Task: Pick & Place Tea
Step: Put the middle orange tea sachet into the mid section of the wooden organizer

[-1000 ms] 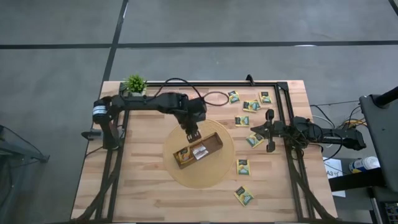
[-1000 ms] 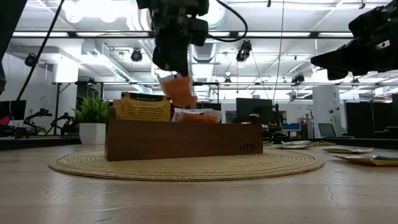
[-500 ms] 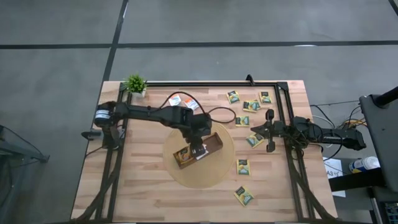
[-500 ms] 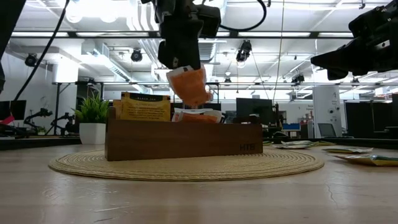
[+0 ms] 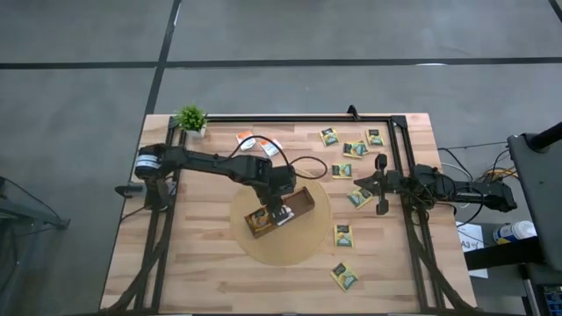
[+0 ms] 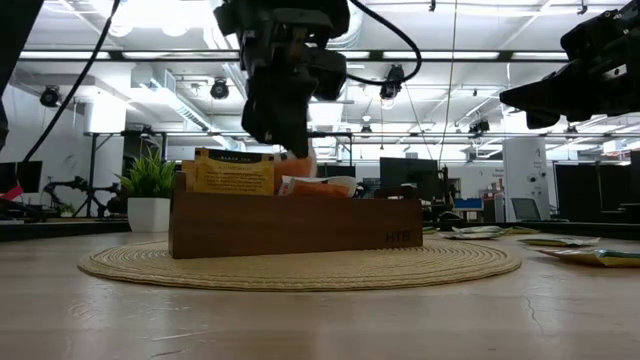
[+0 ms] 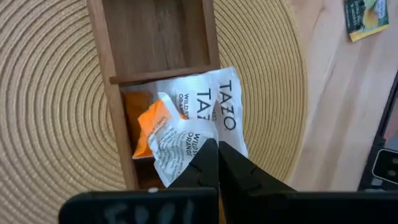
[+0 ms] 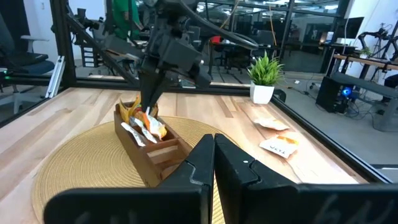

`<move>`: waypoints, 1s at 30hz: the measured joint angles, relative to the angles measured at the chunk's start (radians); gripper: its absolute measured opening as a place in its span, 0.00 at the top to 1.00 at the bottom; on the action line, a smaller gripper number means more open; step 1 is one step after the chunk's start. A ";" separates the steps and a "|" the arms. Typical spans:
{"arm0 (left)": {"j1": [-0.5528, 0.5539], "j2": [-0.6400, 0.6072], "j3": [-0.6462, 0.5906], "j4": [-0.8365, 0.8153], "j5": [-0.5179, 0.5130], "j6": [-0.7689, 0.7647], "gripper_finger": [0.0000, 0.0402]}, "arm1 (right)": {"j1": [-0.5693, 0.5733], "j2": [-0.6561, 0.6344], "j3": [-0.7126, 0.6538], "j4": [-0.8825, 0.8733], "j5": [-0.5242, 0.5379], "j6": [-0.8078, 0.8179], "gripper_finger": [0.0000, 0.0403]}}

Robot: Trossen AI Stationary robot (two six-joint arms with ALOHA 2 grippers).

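Left hand (image 5: 281,210) was closed on a white-and-orange tea sachet (image 7: 186,140), pressed into the wooden tray (image 5: 301,204) on the round woven mat (image 5: 299,246). Right hand (image 5: 362,183) waited closed and empty above the bench (image 5: 202,272), right side, near loose sachets (image 5: 343,235).

Sachets (image 7: 186,134) crowded the tray (image 7: 102,62) compartment under the left fingers (image 7: 208,168); the compartment beyond stood free.

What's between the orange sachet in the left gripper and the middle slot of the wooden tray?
Nothing visible blocks it. The left gripper pinches the orange sachet right at the wooden tray, over a white sachet already lying there.
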 joint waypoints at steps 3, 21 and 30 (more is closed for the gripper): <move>0.001 0.000 -0.028 0.053 0.001 -0.004 1.00 | 0.000 0.000 0.000 0.000 0.000 0.000 0.98; 0.029 0.002 -0.043 0.115 -0.092 0.039 1.00 | 0.000 0.000 0.000 0.000 0.000 0.000 0.98; 0.029 0.002 -0.041 0.061 -0.092 0.085 0.98 | 0.000 0.000 0.000 0.000 0.000 0.000 0.98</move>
